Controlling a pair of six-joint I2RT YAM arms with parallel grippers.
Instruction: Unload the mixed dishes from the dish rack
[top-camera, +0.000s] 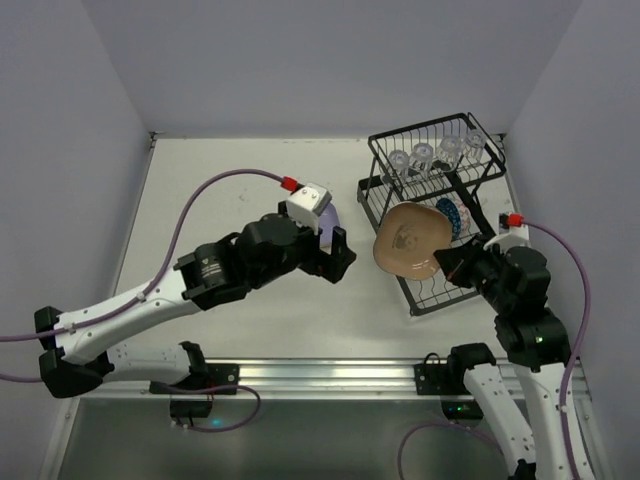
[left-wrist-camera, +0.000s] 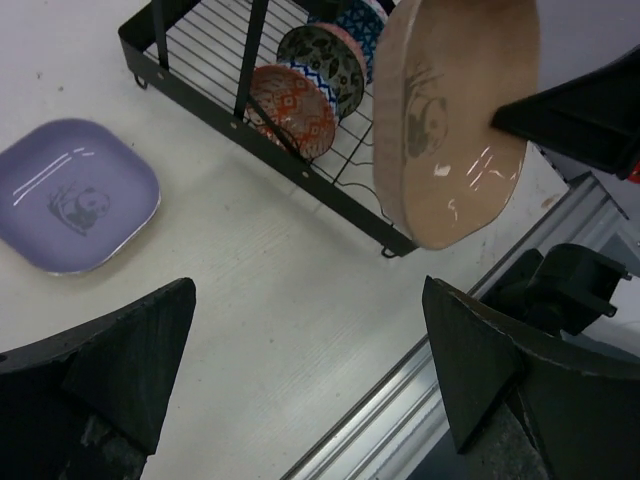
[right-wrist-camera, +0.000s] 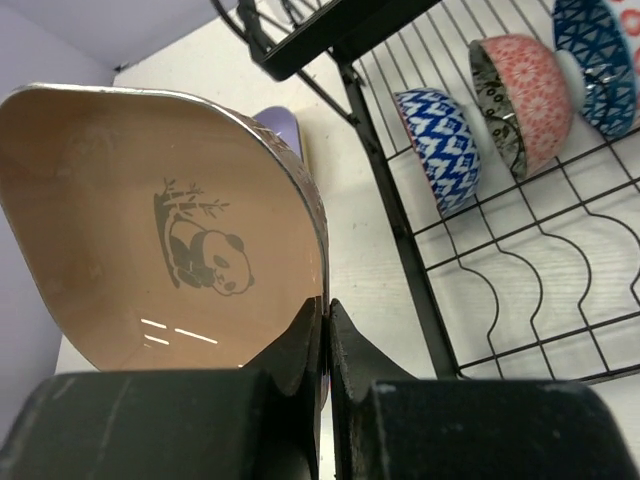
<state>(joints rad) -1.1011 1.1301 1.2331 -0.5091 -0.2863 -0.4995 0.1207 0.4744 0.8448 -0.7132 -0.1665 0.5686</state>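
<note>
My right gripper (right-wrist-camera: 327, 310) is shut on the rim of a tan-brown panda plate (right-wrist-camera: 150, 220) and holds it on edge in the air beside the rack's left side (top-camera: 412, 240). The black wire dish rack (top-camera: 400, 190) stands at the back right, with clear glass cups (top-camera: 432, 155) in its upper basket and patterned bowls (right-wrist-camera: 500, 95) in the lower tray. A lavender plate (left-wrist-camera: 75, 195) lies flat on the table left of the rack. My left gripper (top-camera: 338, 255) is open and empty above the table, between the lavender plate and the tan plate (left-wrist-camera: 450, 110).
The metal rail (top-camera: 320, 372) runs along the table's near edge. Grey walls close in on the left, back and right. The rack's lower tray has bare curved dividers (right-wrist-camera: 540, 290) at its near end.
</note>
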